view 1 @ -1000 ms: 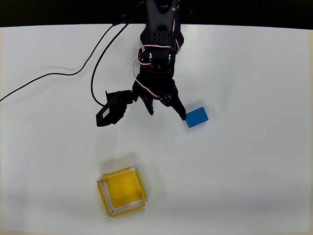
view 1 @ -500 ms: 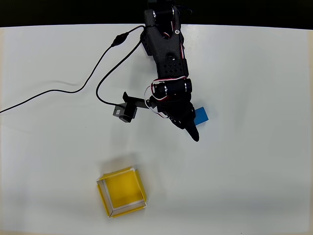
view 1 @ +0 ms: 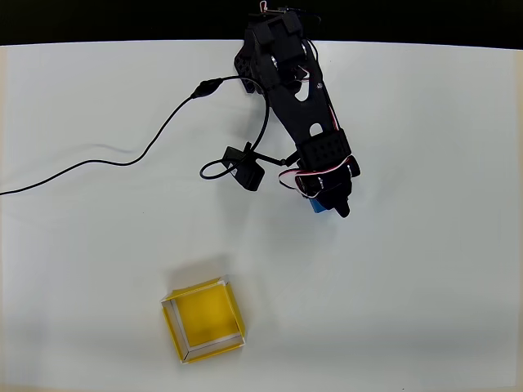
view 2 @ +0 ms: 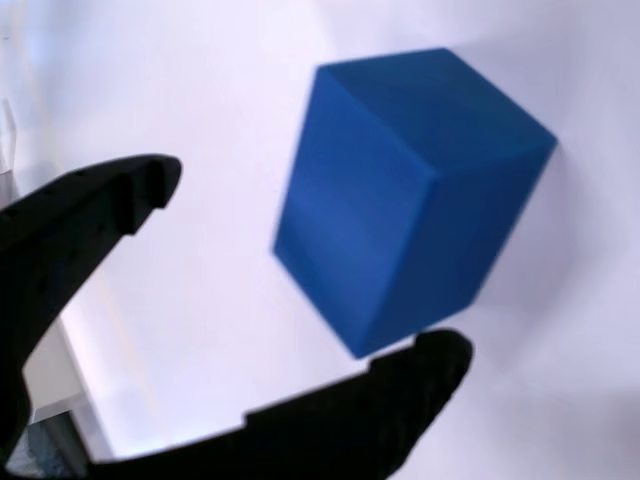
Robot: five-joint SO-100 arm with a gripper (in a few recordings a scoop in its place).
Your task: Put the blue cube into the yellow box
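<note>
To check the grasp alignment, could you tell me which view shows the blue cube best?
The wrist view: the blue cube shows three faces near the open fingers. In the overhead view the arm covers most of it.

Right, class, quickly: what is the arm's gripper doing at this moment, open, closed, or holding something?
Gripper: open, its black fingers apart with the small solid bright-blue cube just ahead of them, and holding nothing.

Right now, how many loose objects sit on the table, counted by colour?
Blue: 1, the blue cube, under the open claw.
Yellow: 1, the yellow box.
Total: 2.
</note>
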